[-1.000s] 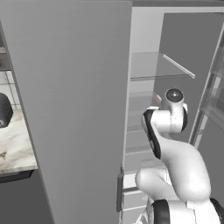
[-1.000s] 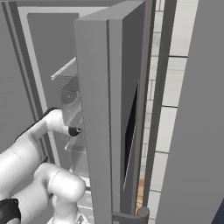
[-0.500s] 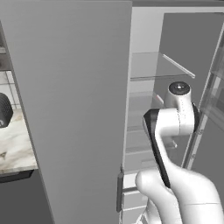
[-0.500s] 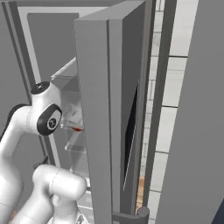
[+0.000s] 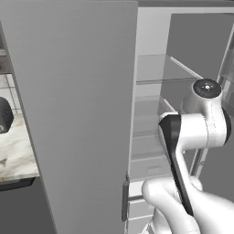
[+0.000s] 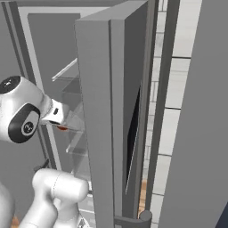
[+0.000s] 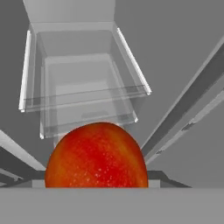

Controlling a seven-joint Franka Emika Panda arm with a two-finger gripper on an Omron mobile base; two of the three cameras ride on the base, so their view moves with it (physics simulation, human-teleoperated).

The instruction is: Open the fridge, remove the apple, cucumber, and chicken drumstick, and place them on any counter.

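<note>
The apple [image 7: 97, 155] sits clamped in the hand [image 6: 61, 125], at the opening of the fridge [image 5: 151, 73], in front of the glass shelves [image 7: 83, 94]. Best now to draw it straight out, clear of the door, then swing over to the desk [image 5: 16, 151].

A white tiled wall [image 6: 178, 89] with grey grout lines is seen on the right of the right base view. A dark round object [image 5: 3, 115] is partly seen at the left edge of the left base view, before pale tiles.
</note>
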